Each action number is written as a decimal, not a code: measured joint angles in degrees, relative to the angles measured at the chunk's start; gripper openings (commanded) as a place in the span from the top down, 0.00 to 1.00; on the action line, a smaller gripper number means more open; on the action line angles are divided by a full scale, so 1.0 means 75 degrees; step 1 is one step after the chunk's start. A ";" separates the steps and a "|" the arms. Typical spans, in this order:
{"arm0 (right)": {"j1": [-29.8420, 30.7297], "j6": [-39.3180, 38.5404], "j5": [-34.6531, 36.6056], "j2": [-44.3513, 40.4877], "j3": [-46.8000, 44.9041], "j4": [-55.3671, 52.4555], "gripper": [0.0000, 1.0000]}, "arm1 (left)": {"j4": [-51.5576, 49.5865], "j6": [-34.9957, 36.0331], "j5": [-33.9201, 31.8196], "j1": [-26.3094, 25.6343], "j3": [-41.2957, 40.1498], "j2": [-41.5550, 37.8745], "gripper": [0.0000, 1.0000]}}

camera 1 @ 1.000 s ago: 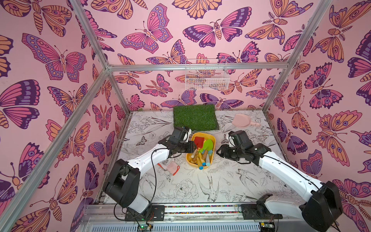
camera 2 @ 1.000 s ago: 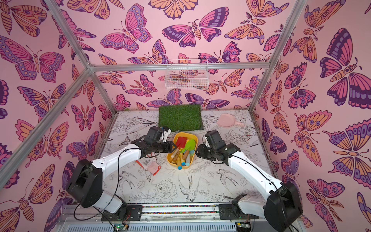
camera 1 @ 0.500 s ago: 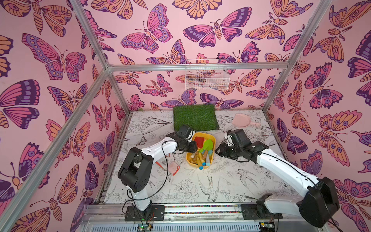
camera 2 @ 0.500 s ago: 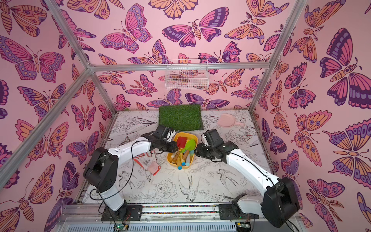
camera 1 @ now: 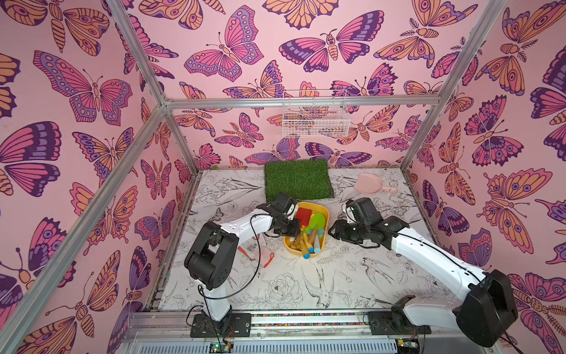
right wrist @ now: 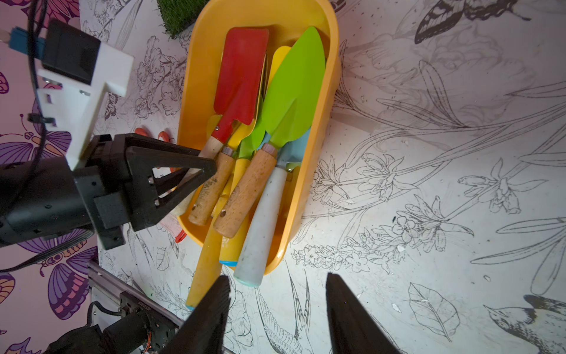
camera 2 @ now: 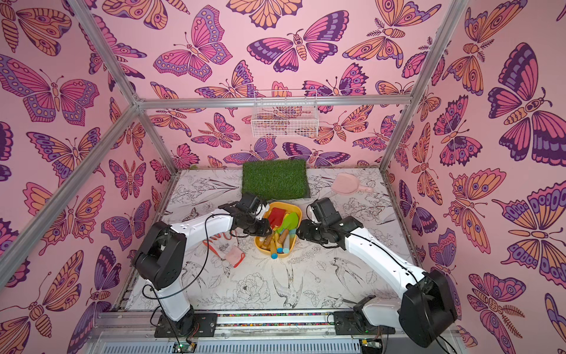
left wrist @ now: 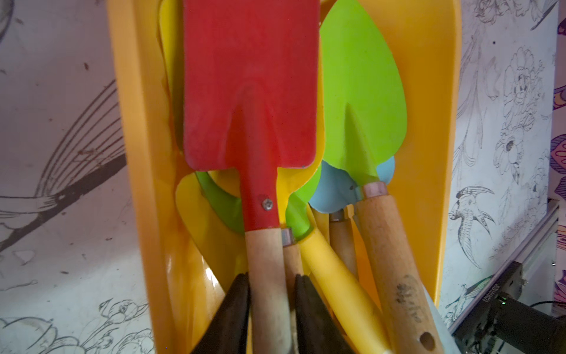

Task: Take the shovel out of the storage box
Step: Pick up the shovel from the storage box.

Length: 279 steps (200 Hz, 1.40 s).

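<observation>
Although the left gripper (left wrist: 271,285) pinches the wooden handle of the red shovel (left wrist: 249,82), one finger (left wrist: 235,306) on each side of it, the shovel is not yet lifted. Its blade lies flat on top of the other tools inside the storage box (left wrist: 428,107), touching the green shovel (left wrist: 361,92) beside it.

Clock directions are read from above, with twelve at the back wall. The box sits near the middle of the table (camera 1: 352,275). The left arm reaches it from nine o'clock, and the grass mat (camera 1: 298,179) lies just beyond it at twelve. A pink scoop (camera 1: 369,184) rests on the table at about two o'clock, well apart from the box.

The right gripper (right wrist: 277,277) hangs at about three o'clock of the box, near it. Its jaws are spread and hold nothing.

Progress, as judged: the reach and the grasp appear done. Raising the shovel clear of the rim and setting it on the table remain. The handles lie crowded together, so a neighbouring tool may drag along as the shovel rises.
</observation>
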 measured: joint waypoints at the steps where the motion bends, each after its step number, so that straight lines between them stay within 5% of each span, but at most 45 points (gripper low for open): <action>1: 0.0000 0.0003 0.0006 0.0000 -0.0006 -0.0003 0.46 | 0.0000 -0.0003 0.0006 0.0000 0.0000 0.0000 0.79; 74: 0.0000 0.0090 0.0093 0.0003 -0.0012 0.0154 0.47 | -0.0012 0.0012 0.0029 0.0000 0.0000 -0.0026 1.00; 141: 0.0000 0.0079 -0.0778 0.0064 -0.0015 0.0947 0.46 | 0.0087 -0.0102 -0.0020 -0.0012 0.0000 -0.0991 1.00; 279: -0.0023 0.0956 0.0513 0.0099 0.0009 0.1871 0.54 | 0.1507 -0.0216 0.0230 -0.0947 -0.0799 -0.1725 1.00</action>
